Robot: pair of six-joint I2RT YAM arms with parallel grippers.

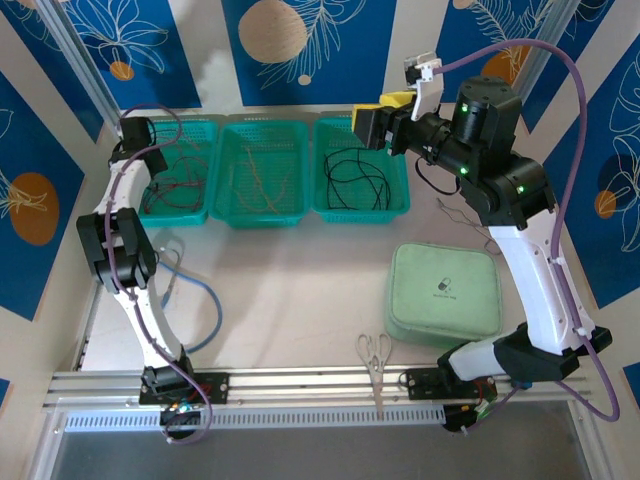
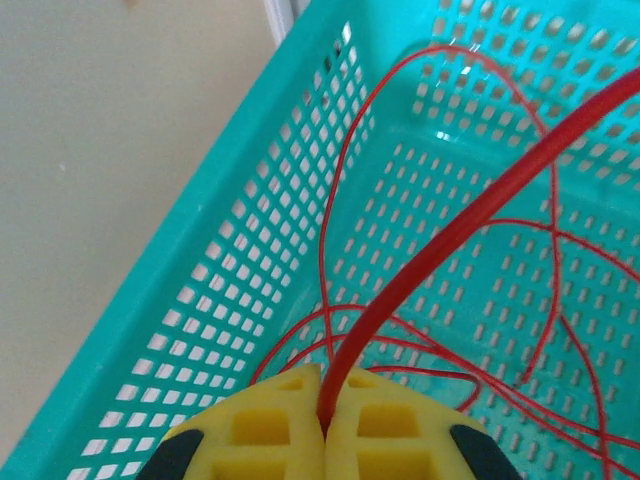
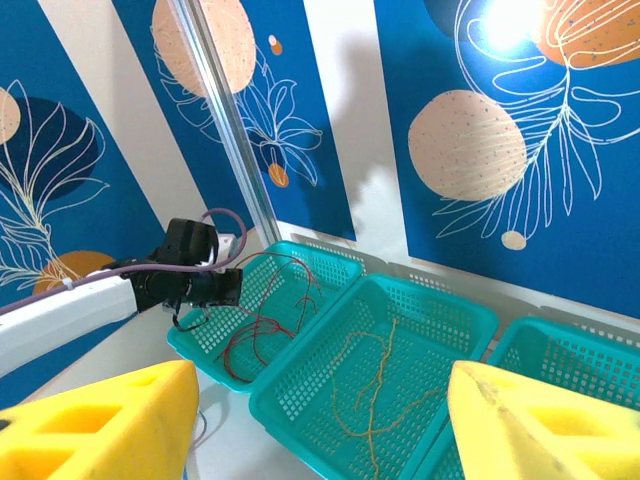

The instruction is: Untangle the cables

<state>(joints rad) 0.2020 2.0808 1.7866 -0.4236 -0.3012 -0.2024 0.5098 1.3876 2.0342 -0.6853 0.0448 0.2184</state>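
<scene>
left gripper (image 2: 325, 405) pinched on a red cable (image 2: 440, 235) over the left basket (image 2: 200, 300), with the red loops lying inside. right gripper (image 3: 320, 420) is wide apart, holding nothing. tan cables (image 3: 375, 385) are one bin right of that basket, black cables (image 1: 355, 175) two.

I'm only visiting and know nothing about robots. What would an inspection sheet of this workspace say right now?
Surface: pale table, three teal baskets along its far edge.
Job's things: red cables in the left basket; yellow-tan cables in the middle basket; black cables in the right basket.
Clutter: green case, scissors, blue stethoscope tube.
Grippers: left gripper shut on one of the red cables, over the left basket; right gripper open, raised near the right basket.
Cables: purple arm cables loop off both arms.
Surroundings: blue leaf-patterned wall panels; metal rail at the near edge.
</scene>
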